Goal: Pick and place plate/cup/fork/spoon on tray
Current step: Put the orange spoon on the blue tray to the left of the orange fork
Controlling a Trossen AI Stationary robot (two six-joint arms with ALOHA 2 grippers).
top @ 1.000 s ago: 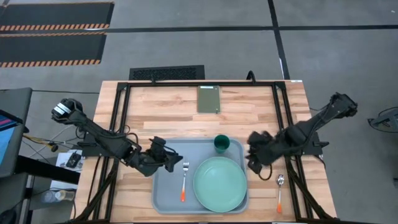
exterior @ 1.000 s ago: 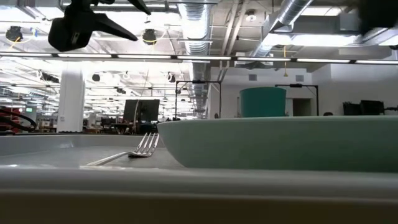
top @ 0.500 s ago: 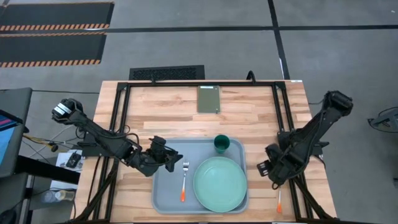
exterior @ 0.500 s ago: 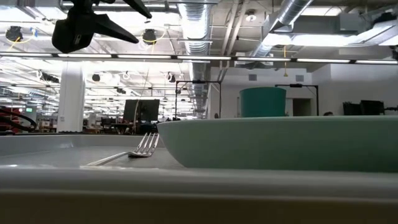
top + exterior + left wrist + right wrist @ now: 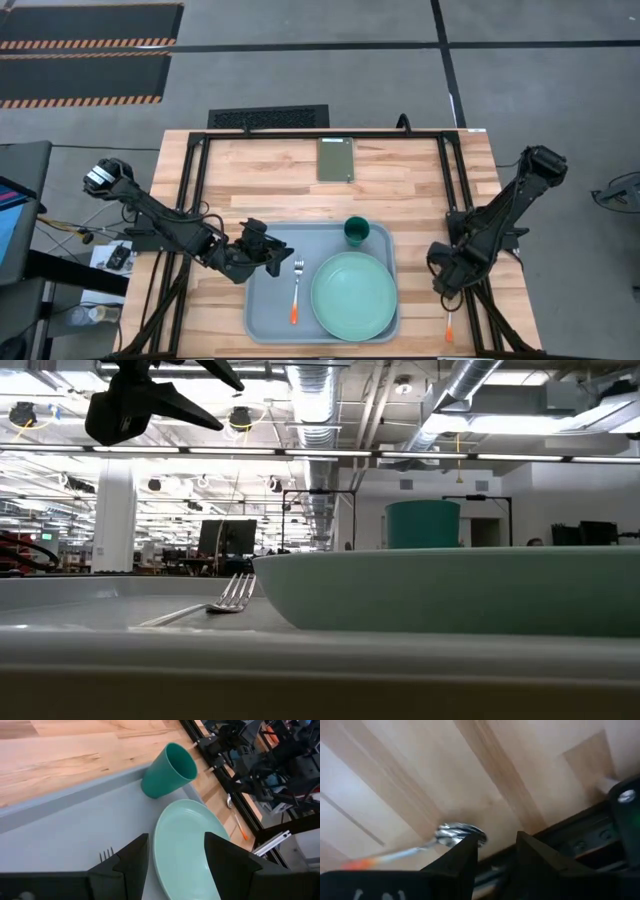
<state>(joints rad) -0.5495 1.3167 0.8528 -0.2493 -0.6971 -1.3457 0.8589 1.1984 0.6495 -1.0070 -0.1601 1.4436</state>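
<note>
Looking at it, your right gripper [image 5: 492, 852] hangs with fingers parted right over the spoon [image 5: 420, 847], which lies just outside the tray [image 5: 262, 310], handle trailing away from the bowl.

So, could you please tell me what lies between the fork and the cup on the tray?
Only bare tray floor. In the high view the fork lies left of the plate, the cup stands behind the plate, and nothing sits between fork and cup.
</note>
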